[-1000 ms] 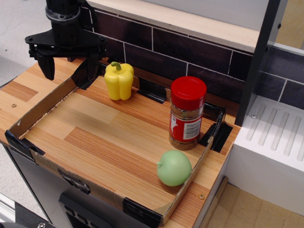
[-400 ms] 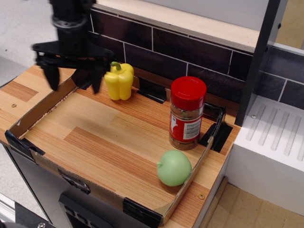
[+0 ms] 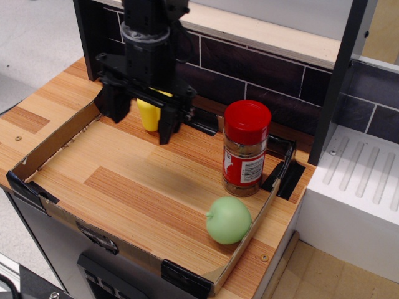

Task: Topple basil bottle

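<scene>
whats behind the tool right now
The yellow pepper sits behind the open tool; only its lower part shows between the fingers. Its top and stem are covered. Dark tile wall lies beyond.

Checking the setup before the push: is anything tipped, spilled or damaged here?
Nothing stands out. The basil bottle stands upright with its cap on, the green fruit sits beside it in the tray, and the pepper is partly hidden behind the open gripper. No spill shows.

Single view: high front-right, angled down over tray [image 3: 59, 140].
</scene>
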{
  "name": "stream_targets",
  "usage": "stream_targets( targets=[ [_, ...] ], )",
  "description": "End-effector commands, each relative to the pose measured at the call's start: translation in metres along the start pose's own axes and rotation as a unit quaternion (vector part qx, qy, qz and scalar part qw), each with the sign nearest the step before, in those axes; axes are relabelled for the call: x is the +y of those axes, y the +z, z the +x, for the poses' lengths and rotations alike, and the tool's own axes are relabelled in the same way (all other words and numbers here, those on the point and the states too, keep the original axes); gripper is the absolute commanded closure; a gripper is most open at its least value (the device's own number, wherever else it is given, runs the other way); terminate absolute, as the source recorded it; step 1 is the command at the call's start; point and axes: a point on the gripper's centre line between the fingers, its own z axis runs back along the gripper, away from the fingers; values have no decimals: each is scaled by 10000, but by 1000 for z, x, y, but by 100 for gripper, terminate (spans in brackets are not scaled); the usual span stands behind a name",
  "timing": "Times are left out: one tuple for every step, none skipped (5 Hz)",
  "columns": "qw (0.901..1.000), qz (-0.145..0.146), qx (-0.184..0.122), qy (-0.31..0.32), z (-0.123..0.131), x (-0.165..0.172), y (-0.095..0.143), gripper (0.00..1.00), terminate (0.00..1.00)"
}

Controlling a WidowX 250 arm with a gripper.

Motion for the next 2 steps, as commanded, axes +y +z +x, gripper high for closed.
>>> stream_targets(
  targets=[
    [9819,-558,-930,-1553,-3,-23,25,0,0],
    [9747,-723,-1079,-1818,2,-37,31,0,0]
  ],
)
